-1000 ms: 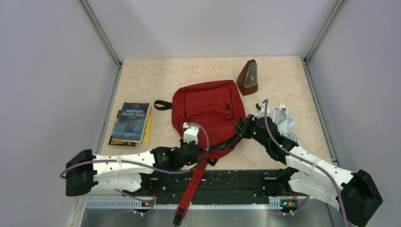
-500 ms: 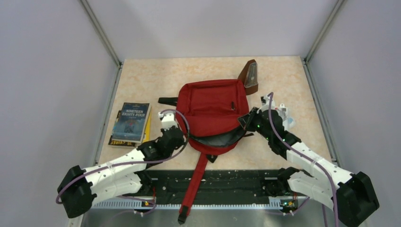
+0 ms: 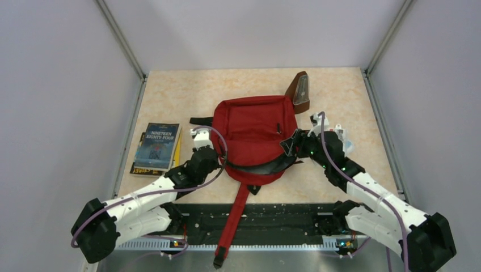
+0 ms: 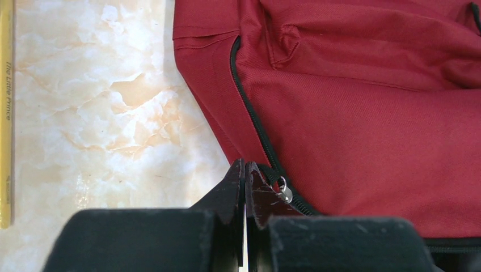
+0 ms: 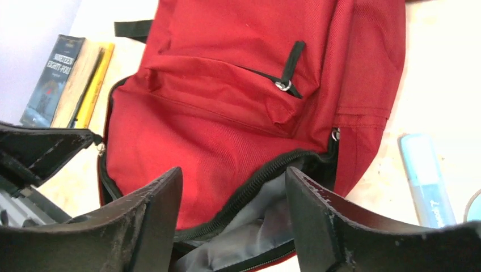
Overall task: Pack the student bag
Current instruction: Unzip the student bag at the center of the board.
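The student bag [image 3: 255, 127] lies in the middle of the table, dark red, its main zipper undone along the near edge. Grey lining [image 5: 266, 221] shows through the gap. My left gripper [image 3: 219, 164] sits at the bag's near left corner. Its fingers [image 4: 245, 167] are shut on the black zipper pull, and the silver slider ring [image 4: 284, 191] is right beside them. My right gripper [image 3: 295, 145] hovers over the right end of the opening. Its jaws [image 5: 232, 175] stand open with nothing between them, only the zipper and lining below.
A stack of books [image 3: 156, 147] lies left of the bag, with a yellow one [image 4: 5, 113] at the bottom. A brown wedge-shaped object [image 3: 299, 92] touches the bag's far right corner. A light blue marker [image 5: 425, 181] and small items [image 3: 342, 137] lie to the right. The long red strap [image 3: 233, 218] hangs over the near edge.
My left gripper drew the zipper pull leftward and the bag's mouth opened. The bag slid right against the brown object. My right gripper, shut at the bag's edge before, has opened.
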